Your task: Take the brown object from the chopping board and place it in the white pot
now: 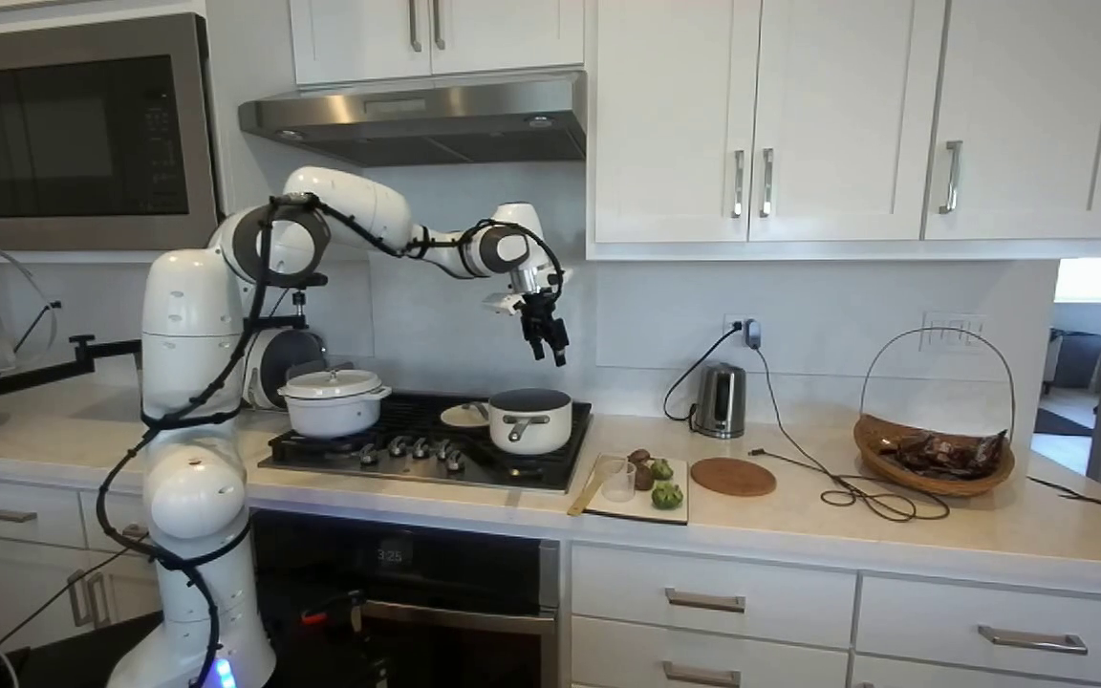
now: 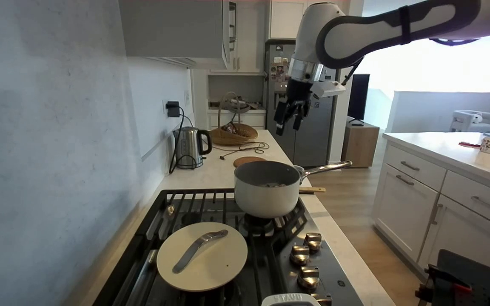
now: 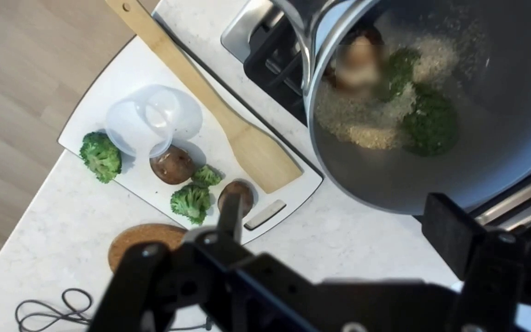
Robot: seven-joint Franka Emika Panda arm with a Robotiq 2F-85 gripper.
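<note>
Brown mushroom (image 3: 172,164) lies on the chopping board (image 3: 122,74) beside a clear cup (image 3: 155,115); a second mushroom (image 3: 237,186), partly masked by the gripper (image 3: 339,214), lies on the same board. Gripper condition: jaws wide apart, in mid-air, well above the countertop (image 1: 828,526).

Work area: the pale countertop carries the board, with a cooktop (image 1: 488,470) set into it. White cabinets (image 1: 675,124), a range hood (image 1: 417,115) and a microwave (image 1: 73,124) are mounted above. A refrigerator (image 2: 315,131) and wood floor (image 2: 351,199) are visible in an exterior view.

Markings: the oven display (image 1: 394,555) reads 3:25. A handle (image 2: 289,298) at the bottom edge of an exterior view bears the letters STAUB, the last one indistinct.

Containers: the white pot (image 2: 266,202) stands on the cooktop. Its contents, in the wrist view, are a blurred brown-and-pale piece (image 3: 360,64), green pieces (image 3: 431,120) and pale granular matter (image 3: 371,136). A larger lidded pot (image 1: 333,416) stands on the same cooktop, and a flat lid (image 2: 219,259) lies between the two. The clear cup shares the board with broccoli (image 3: 101,157) and a wooden spatula (image 3: 263,159). A wicker basket (image 1: 933,485) holds dark contents (image 1: 957,454) of unclear kind.
</note>
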